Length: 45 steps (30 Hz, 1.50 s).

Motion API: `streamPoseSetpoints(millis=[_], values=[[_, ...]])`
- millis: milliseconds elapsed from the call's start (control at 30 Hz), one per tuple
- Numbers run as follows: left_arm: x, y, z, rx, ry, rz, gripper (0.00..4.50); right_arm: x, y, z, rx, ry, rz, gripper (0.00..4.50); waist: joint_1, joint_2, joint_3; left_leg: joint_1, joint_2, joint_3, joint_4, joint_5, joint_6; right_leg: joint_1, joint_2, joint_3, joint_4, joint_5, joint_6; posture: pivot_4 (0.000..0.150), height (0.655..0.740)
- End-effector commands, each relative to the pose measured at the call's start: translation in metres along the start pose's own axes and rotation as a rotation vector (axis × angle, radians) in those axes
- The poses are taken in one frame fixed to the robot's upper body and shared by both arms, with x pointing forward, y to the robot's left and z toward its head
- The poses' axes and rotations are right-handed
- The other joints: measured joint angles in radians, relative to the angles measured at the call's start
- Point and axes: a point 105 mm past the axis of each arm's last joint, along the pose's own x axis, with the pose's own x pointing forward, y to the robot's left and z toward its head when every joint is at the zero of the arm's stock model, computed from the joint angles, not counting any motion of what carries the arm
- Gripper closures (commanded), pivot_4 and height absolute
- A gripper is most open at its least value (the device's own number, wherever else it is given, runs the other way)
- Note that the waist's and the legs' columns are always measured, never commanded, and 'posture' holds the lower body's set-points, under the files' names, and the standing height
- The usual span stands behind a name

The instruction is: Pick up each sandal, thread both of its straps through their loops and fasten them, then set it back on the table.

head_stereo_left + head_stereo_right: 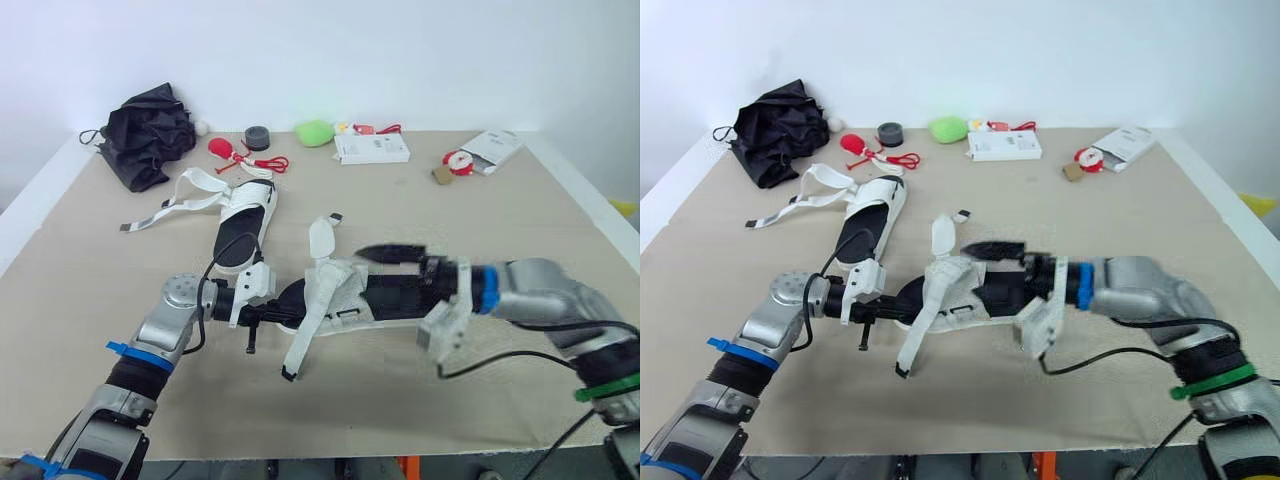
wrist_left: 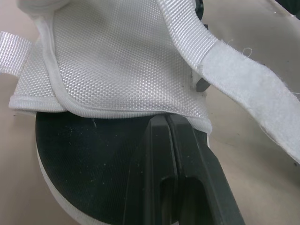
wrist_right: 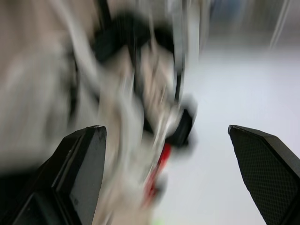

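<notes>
Sandals lie on the beige counter (image 1: 480, 230) before a plain white wall (image 1: 400, 50). Left of centre is the far sandal (image 1: 245, 225), straps loose. The left gripper (image 2: 161, 123) has its jaws pressed together, lying on the black insole of the near sandal (image 1: 340, 295) at centre frame. At that sandal's right end, the right gripper (image 3: 166, 129) has its jaws wide apart.

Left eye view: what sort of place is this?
Probably a robot test bench: a beige-covered table against a bare white wall, with unrelated props such as an umbrella and a tape roll along its far edge.
</notes>
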Motion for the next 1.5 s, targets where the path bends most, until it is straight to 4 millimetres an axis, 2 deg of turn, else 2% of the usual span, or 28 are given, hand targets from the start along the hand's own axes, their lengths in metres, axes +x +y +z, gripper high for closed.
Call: streamPoseSetpoints(millis=[33,67,133,233,300,367,433,567,700,767,933,1033,1100,1233,1333,1500], values=[[0.013,-0.021,-0.036,-0.099,0.116,-0.09,4.5,-0.025,-0.005,0.036,0.944,-0.044,0.077,0.03,0.009,0.001,0.0,-0.001,0.001,-0.003,0.0,0.0,0.0,0.001,-0.002,-0.004,0.0,0.001,-0.006,0.15,0.74],[0.014,-0.021,-0.037,-0.097,0.117,-0.092,4.5,-0.025,0.001,0.049,1.13,-0.061,0.13,0.03,0.016,0.003,0.0,-0.002,0.001,-0.004,-0.001,0.0,0.0,0.0,-0.003,-0.005,0.0,0.001,-0.006,0.15,0.74],[0.015,-0.021,-0.037,-0.094,0.118,-0.098,4.5,-0.026,0.012,0.067,1.356,-0.051,0.229,0.03,0.015,0.0,-0.005,0.0,0.002,-0.002,-0.004,-0.002,0.0,0.002,-0.005,-0.009,0.0,-0.002,-0.007,0.15,0.74],[0.015,-0.022,-0.037,-0.092,0.116,-0.103,4.5,-0.027,0.014,0.077,1.48,-0.021,0.287,0.03,0.015,-0.002,-0.007,0.0,0.003,-0.002,-0.003,-0.003,-0.001,0.002,-0.006,-0.012,-0.001,-0.007,-0.003,0.15,0.74],[0.016,-0.023,-0.037,-0.082,0.123,-0.117,4.5,-0.023,0.027,0.082,1.689,-0.003,0.308,0.03,0.015,-0.004,-0.008,0.0,0.004,-0.002,-0.002,-0.003,-0.001,0.002,-0.008,-0.013,-0.002,-0.007,0.0,0.15,0.74],[0.016,-0.023,-0.036,-0.069,0.131,-0.126,4.5,-0.01,0.057,0.081,1.872,0.095,0.304,0.03,0.015,-0.011,-0.012,0.0,0.004,-0.002,-0.003,-0.003,-0.001,0.002,-0.008,-0.014,-0.003,-0.007,0.0,0.15,0.74],[0.016,-0.023,-0.035,-0.061,0.135,-0.134,4.5,-0.001,0.075,0.083,1.978,0.16,0.336,0.03,0.017,-0.011,-0.013,-0.002,0.004,-0.003,-0.004,-0.003,-0.002,0.002,-0.008,-0.015,-0.004,-0.008,-0.001,0.15,0.74],[0.016,-0.025,-0.034,-0.054,0.14,-0.149,4.5,0.01,0.077,0.089,2.086,0.132,0.36,0.03,0.016,-0.009,-0.013,-0.005,0.003,0.0,-0.003,-0.005,0.0,0.0,-0.009,-0.014,-0.005,-0.004,-0.005,0.15,0.74],[0.013,-0.026,-0.035,-0.042,0.167,-0.18,4.5,0.023,0.073,0.086,2.315,0.07,0.383,0.03,0.015,-0.01,-0.013,-0.005,0.003,-0.001,-0.002,-0.005,0.001,0.0,-0.008,-0.015,-0.006,-0.003,0.0,0.15,0.74],[0.012,-0.026,-0.035,-0.034,0.182,-0.189,4.5,0.03,0.071,0.087,2.319,0.07,0.405,0.03,0.013,-0.011,-0.013,-0.005,0.003,-0.001,-0.002,-0.005,0.001,0.0,-0.007,-0.014,-0.006,-0.004,0.001,0.15,0.74],[0.009,-0.021,-0.03,-0.026,0.195,-0.206,4.5,0.056,0.044,0.095,2.351,-0.048,0.441,0.03,0.011,-0.01,-0.013,-0.006,0.004,-0.002,-0.003,-0.006,0.002,-0.001,-0.004,-0.013,-0.006,-0.002,0.001,0.15,0.74],[0.011,-0.02,-0.028,-0.024,0.197,-0.213,4.5,0.063,0.047,0.095,2.349,-0.001,0.465,0.03,0.011,-0.01,-0.013,-0.007,0.004,-0.003,-0.003,-0.006,0.002,-0.001,-0.002,-0.012,-0.006,-0.002,0.001,0.15,0.74],[0.013,-0.02,-0.026,-0.025,0.194,-0.216,4.5,0.07,0.05,0.088,2.368,0.046,0.442,0.03,0.011,-0.01,-0.014,-0.009,0.004,-0.004,-0.003,-0.006,0.003,-0.001,-0.002,-0.012,-0.006,-0.002,0.001,0.15,0.74],[0.014,-0.023,-0.026,-0.031,0.189,-0.233,4.5,0.083,0.043,0.084,2.373,0.037,0.415,0.03,0.007,-0.01,-0.014,-0.009,0.004,-0.004,-0.002,-0.006,0.003,-0.002,-0.002,-0.011,-0.006,-0.002,0.001,0.15,0.74],[0.017,-0.024,-0.027,-0.031,0.191,-0.243,4.5,0.082,0.045,0.085,2.357,0.063,0.428,0.03,0.008,-0.01,-0.014,-0.009,0.004,-0.005,-0.002,-0.006,0.003,-0.002,-0.002,-0.012,-0.006,-0.002,0.001,0.15,0.74],[0.018,-0.023,-0.027,-0.033,0.181,-0.238,4.5,0.057,0.046,0.087,2.332,0.041,0.426,0.03,0.014,-0.01,-0.014,-0.011,0.002,-0.005,-0.002,-0.007,0.004,-0.002,-0.004,-0.012,-0.008,-0.001,0.002,0.15,0.74]])
